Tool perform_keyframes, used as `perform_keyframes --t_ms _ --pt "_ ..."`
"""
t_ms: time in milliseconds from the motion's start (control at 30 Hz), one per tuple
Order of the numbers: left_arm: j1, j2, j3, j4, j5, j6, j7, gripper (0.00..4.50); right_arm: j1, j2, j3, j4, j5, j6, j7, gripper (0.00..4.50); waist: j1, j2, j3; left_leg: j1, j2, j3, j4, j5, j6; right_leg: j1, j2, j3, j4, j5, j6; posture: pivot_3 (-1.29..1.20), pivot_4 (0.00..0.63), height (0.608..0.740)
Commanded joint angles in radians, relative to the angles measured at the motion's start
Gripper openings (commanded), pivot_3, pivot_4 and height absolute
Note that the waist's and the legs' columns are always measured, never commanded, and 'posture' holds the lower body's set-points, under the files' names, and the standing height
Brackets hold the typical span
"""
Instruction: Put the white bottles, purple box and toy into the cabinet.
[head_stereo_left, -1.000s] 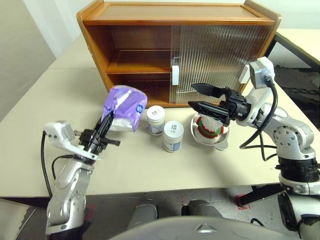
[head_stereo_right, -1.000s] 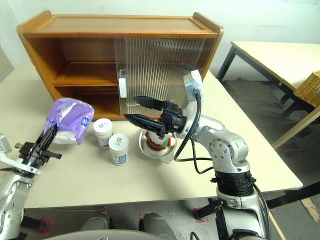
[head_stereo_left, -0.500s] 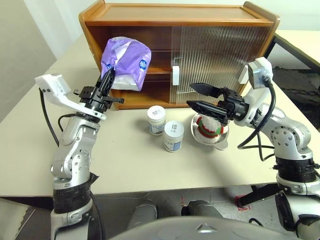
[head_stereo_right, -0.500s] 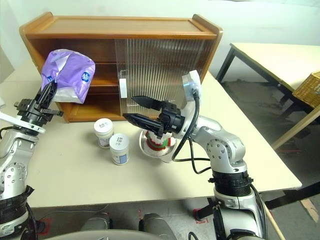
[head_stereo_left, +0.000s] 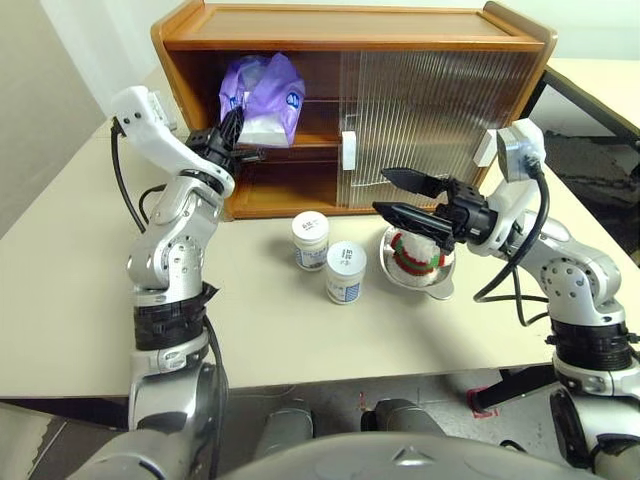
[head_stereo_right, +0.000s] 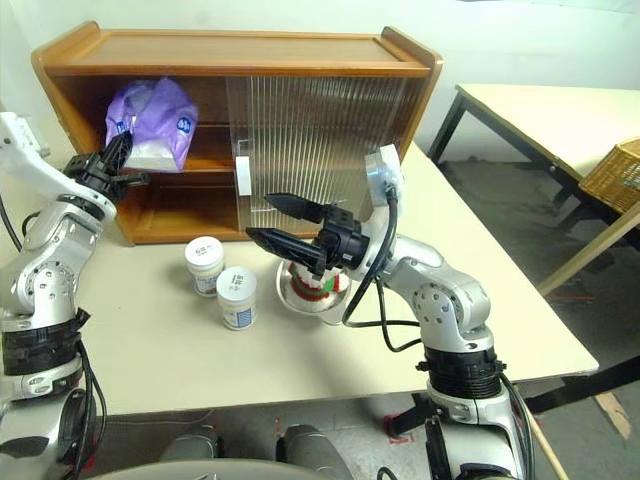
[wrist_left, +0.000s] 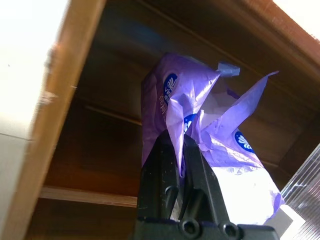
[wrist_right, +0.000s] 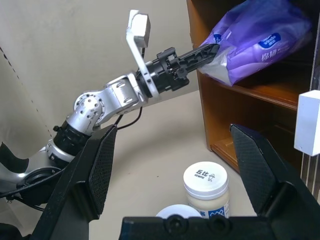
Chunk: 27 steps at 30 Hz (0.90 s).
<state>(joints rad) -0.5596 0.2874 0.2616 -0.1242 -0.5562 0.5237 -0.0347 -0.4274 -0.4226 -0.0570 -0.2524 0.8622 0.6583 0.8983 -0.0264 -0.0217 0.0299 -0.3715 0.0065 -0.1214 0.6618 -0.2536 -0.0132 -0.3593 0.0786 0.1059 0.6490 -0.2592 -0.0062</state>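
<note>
Left hand (head_stereo_left: 233, 128) clamped on purple box (head_stereo_left: 265, 98), upper left, at cabinet (head_stereo_left: 440, 45) shelf; next: set down, release. Right hand (head_stereo_left: 398, 196) apart.

The toy (head_stereo_left: 418, 256) is largely hidden behind the right gripper (head_stereo_left: 395, 194) and the bowl (head_stereo_left: 440, 284) rim. Cabinet (head_stereo_right: 240, 45) contents behind the ribbed door (head_stereo_left: 430, 120) cannot be made out. Bottle (wrist_right: 205, 186) label print is only partly readable.

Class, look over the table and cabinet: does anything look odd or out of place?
The toy sits inside a steel bowl, an unusual spot. The purple box hangs crumpled from the shut left gripper.
</note>
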Motion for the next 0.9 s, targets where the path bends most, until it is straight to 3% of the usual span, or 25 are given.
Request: perform_keyframes --t_ms 33,400,433,500,800,900 --pt "-0.052 -0.006 -0.015 0.060 0.040 0.019 0.019 0.04 0.004 0.004 -0.002 -0.017 -0.007 -0.012 -0.010 4.50 0.000 0.000 0.000 0.000 0.000 0.000 0.000 0.000 0.000 0.000 0.001 0.000 0.000 0.000 0.000 -0.10 0.026 0.740" --pt "-0.173 -0.020 -0.017 0.248 0.127 -0.005 0.035 0.04 0.027 0.008 -0.005 -0.034 -0.007 -0.027 -0.028 4.50 -0.010 -0.001 0.000 0.000 0.000 -0.001 0.001 0.001 0.002 0.000 0.002 0.001 0.000 0.003 0.005 -0.13 0.021 0.740" --pt "-0.177 -0.025 -0.019 0.254 0.130 -0.007 0.029 0.60 0.028 0.007 -0.005 -0.037 -0.005 -0.027 -0.030 4.50 -0.011 -0.001 0.000 0.000 0.000 -0.001 0.001 0.001 0.002 0.000 0.002 0.001 0.000 0.003 0.006 -0.14 0.021 0.740" --pt "-0.176 -0.037 -0.019 0.252 0.132 -0.014 0.019 1.13 0.029 0.005 -0.007 -0.041 -0.003 -0.025 -0.033 4.50 -0.014 -0.001 0.000 0.000 0.000 0.000 0.001 0.001 0.002 0.000 0.002 0.001 -0.001 0.003 0.006 -0.14 0.021 0.740" --pt "-0.128 -0.077 0.006 0.167 0.117 -0.076 -0.027 4.34 0.024 -0.005 -0.010 -0.043 0.001 -0.019 -0.036 4.50 -0.029 -0.001 0.000 0.000 -0.001 0.001 0.001 0.001 0.002 0.000 0.003 0.001 -0.001 0.003 0.007 -0.13 0.016 0.740" --pt "-0.085 -0.087 0.012 0.111 0.105 -0.089 -0.039 4.47 0.020 -0.005 -0.008 -0.041 0.002 -0.018 -0.035 4.50 -0.031 -0.001 0.000 0.000 -0.001 0.001 0.001 0.001 0.003 0.001 0.003 0.001 -0.001 0.003 0.007 -0.12 0.013 0.740"
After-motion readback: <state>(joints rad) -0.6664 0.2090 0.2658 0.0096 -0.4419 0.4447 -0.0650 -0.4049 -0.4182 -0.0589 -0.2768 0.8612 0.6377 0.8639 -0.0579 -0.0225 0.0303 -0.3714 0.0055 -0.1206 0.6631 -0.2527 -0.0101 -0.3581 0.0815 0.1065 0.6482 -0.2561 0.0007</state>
